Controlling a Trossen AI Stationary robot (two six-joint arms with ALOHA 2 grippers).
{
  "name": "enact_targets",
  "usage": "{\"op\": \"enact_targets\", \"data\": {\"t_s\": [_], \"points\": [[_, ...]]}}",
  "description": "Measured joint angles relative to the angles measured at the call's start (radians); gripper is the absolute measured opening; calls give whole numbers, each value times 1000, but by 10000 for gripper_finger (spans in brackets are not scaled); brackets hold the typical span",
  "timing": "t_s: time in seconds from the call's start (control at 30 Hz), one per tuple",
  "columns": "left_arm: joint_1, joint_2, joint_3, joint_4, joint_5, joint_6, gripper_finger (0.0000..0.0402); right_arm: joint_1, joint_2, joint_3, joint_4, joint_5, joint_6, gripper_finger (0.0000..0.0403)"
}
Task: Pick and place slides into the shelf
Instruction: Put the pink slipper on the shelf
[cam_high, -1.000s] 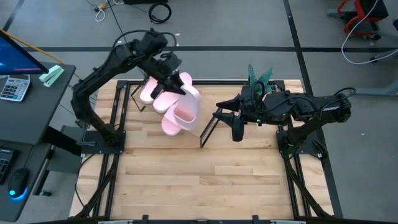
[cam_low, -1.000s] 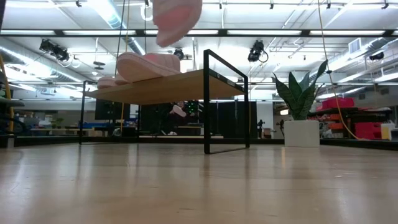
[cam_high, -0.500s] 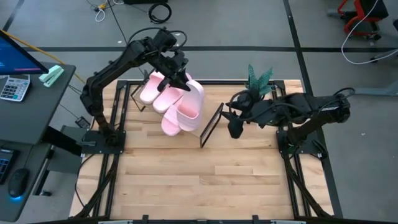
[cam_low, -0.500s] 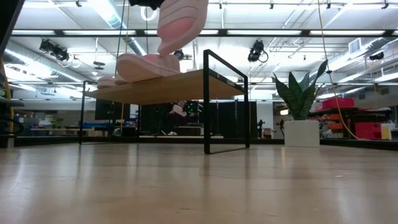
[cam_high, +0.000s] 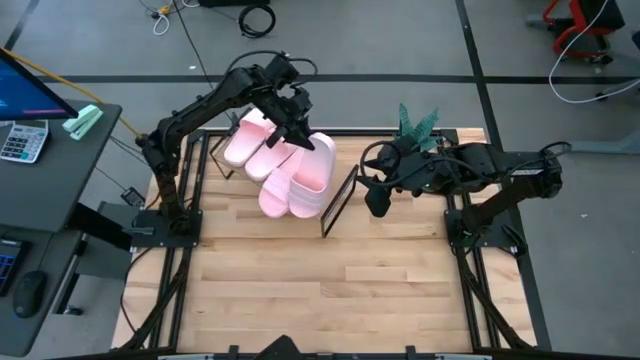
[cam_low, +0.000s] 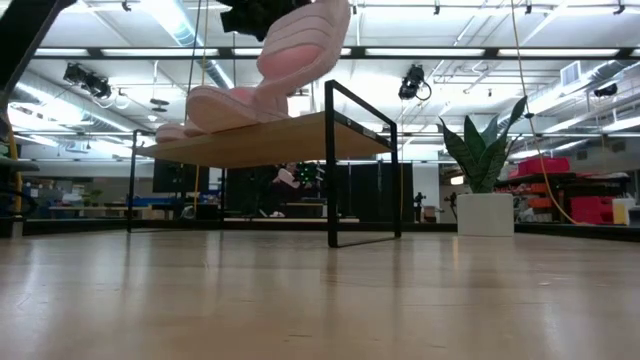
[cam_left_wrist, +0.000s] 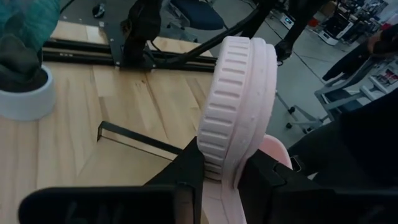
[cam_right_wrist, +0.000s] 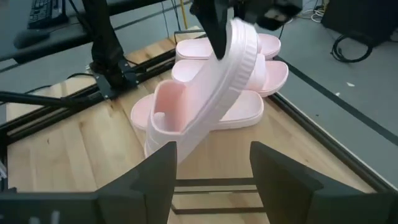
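Shelf (cam_high: 340, 195) top mostly under slides (cam_high: 275, 165)

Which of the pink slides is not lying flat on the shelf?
The slide pinched in the left gripper's fingers: it hangs tilted, while the other three lie flat on the shelf.

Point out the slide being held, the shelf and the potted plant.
held slide (cam_right_wrist: 214, 87): right wrist view, on its ribbed sole edge.
shelf (cam_low: 290, 140): low view, on the side of its wooden plank.
potted plant (cam_low: 485, 213): low view, on its white pot.
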Motion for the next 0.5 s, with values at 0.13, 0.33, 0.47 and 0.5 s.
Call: {"op": "enact_targets", "data": {"t_s": [0.13,0.33,0.47,0.5], "points": [[0,32,0,-5,-12,12,73,-2,-1,0,0,-1,-7,209],[1,74,0,-18,-25,28,71,1,-1,0,-6,-20,-5,206],[1,79,0,-19,-42,33,75,1,-1,0,-23,-21,0,203],[1,78,0,-19,-47,35,75,1,-1,0,-28,-21,3,203]]}}
